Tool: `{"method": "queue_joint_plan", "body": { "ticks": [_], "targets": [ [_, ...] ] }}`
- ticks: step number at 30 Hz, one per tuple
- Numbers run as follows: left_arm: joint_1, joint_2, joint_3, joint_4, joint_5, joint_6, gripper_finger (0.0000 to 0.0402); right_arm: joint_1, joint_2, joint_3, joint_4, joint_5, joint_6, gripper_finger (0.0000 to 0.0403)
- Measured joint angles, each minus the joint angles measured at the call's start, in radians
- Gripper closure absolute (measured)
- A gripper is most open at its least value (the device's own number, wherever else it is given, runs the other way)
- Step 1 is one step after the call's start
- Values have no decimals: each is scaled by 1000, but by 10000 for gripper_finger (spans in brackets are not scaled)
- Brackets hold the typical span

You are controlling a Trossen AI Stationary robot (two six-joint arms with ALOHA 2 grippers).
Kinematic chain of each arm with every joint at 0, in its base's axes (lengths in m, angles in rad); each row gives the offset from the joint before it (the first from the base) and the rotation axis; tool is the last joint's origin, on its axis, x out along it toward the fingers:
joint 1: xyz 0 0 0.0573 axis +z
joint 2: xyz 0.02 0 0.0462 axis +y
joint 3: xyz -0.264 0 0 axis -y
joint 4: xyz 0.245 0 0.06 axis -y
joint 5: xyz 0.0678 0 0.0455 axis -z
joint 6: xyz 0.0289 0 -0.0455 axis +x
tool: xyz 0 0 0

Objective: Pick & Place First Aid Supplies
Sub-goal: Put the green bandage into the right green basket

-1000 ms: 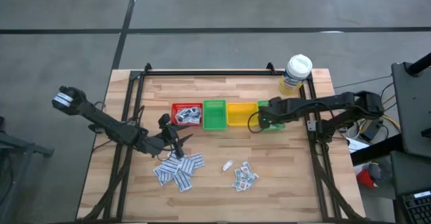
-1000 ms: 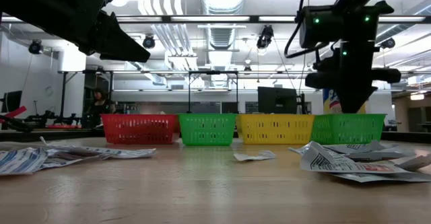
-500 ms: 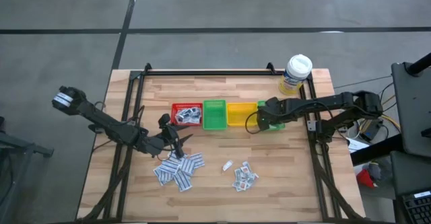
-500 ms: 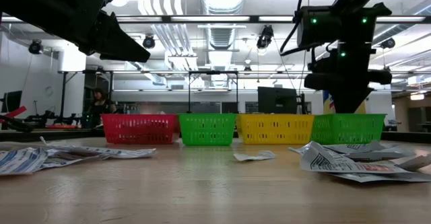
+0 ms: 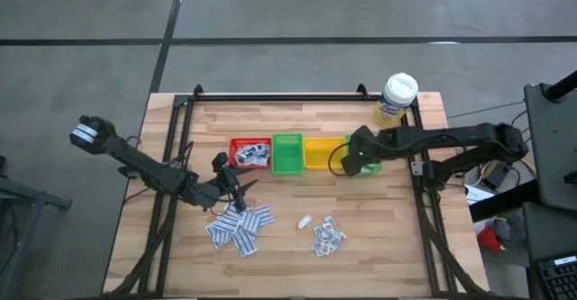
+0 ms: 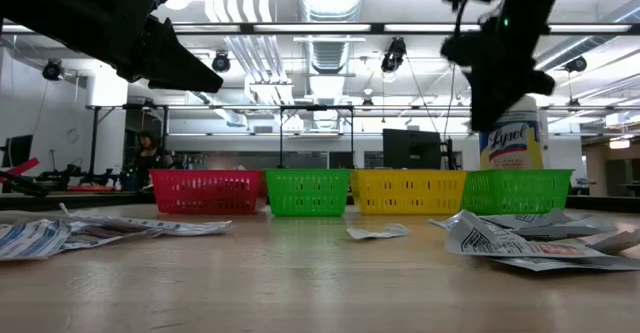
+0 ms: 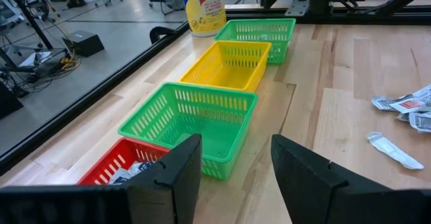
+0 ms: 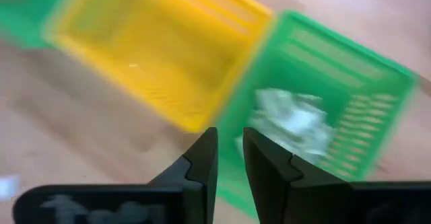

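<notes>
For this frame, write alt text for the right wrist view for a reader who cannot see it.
The right gripper, fingers slightly apart and empty, hangs over the seam between a yellow bin and a green bin. A crumpled white packet lies inside the green bin; the yellow one looks empty. Bare wooden table shows beside them.

Four bins point(image 5: 301, 153) in row mid-table; bottle point(image 5: 396, 98) behind right end; packets point(image 5: 241, 227) scattered before bins.

White printed packets point(image 5: 240, 228) fanned flat on the wood, more point(image 5: 327, 237) heaped nearby, one strip point(image 5: 305, 221) between (others crumpled inside red point(image 5: 251, 157) and end green point(image 8: 293, 118) baskets).
</notes>
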Motion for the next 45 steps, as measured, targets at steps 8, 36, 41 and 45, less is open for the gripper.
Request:
{"method": "queue_joint_plan", "body": {
  "ticks": [8, 36, 41, 45],
  "targets": [
    [0, 0, 0, -1, 0, 0, 221, 168, -10, 32, 201, -68, -109, 344],
    [0, 0, 0, -10, 0, 0, 221, 370, 407, 203, 449, -320, -431, 290],
    [0, 0, 0, -17, 0, 0, 221, 370, 521, 322, 324, -320, -490, 255],
    [0, 0, 0, -18, 0, 0, 221, 369, 606, 388, 252, -318, -494, 235]
  ]
}}
